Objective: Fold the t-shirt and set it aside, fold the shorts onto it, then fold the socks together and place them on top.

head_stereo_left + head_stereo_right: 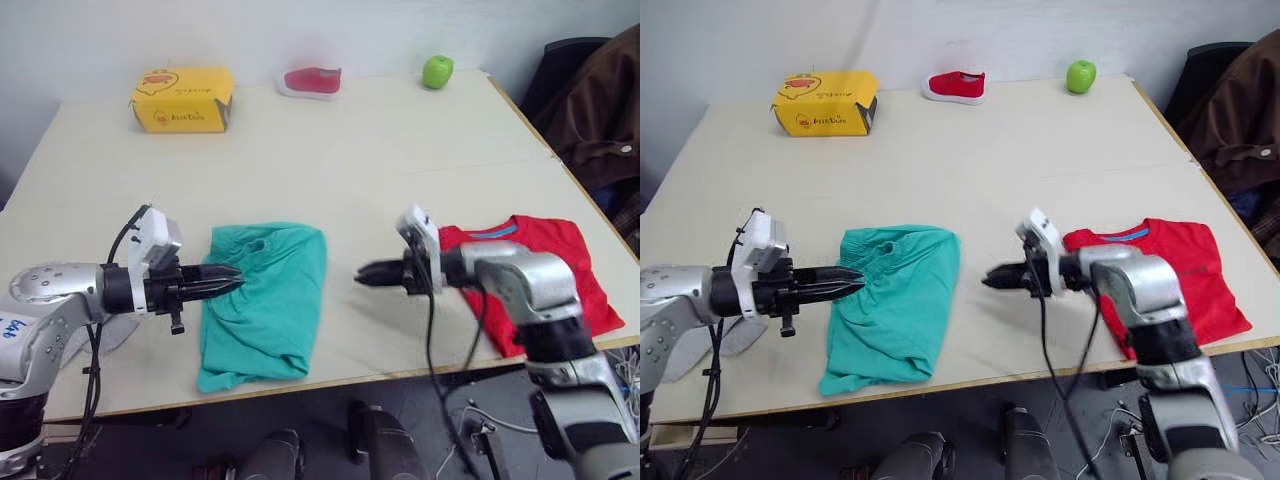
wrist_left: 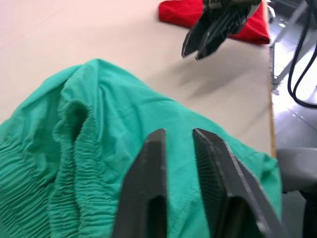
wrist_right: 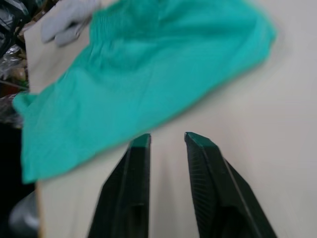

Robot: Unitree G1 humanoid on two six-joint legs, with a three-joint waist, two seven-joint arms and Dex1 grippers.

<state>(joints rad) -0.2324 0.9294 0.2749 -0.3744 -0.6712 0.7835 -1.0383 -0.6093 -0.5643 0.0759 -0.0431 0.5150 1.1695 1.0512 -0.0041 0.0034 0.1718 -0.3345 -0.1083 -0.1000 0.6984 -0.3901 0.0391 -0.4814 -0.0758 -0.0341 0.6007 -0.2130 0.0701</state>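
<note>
The shorts (image 1: 265,300) lie folded near the front edge of the table (image 1: 330,150), between the two grippers. The left gripper (image 1: 232,280) points in from the left, its tips over the left edge of the teal cloth near the gathered waistband; the left wrist view shows its fingers (image 2: 148,193) set a narrow gap apart with nothing between them, hanging above the fabric, and past them the tip of the other gripper with the red cloth behind it. The right gripper (image 1: 362,274) points left over bare tabletop, just beside the right edge of the shorts and apart from them; in its own wrist view the fingers (image 3: 136,188) stand slightly parted and empty, with the shorts spread ahead and a pale grey piece, the socks (image 3: 69,20), beyond their far side. From the head the socks (image 1: 735,338) show as a grey patch under the left arm, at the table's front left. The t-shirt (image 1: 560,270) lies folded at the right front corner, partly behind the right arm. Along the far edge sit a yellow box (image 1: 183,99), a small red-and-white shoe (image 1: 312,80) and a green apple (image 1: 437,71), well apart from the clothes.
</note>
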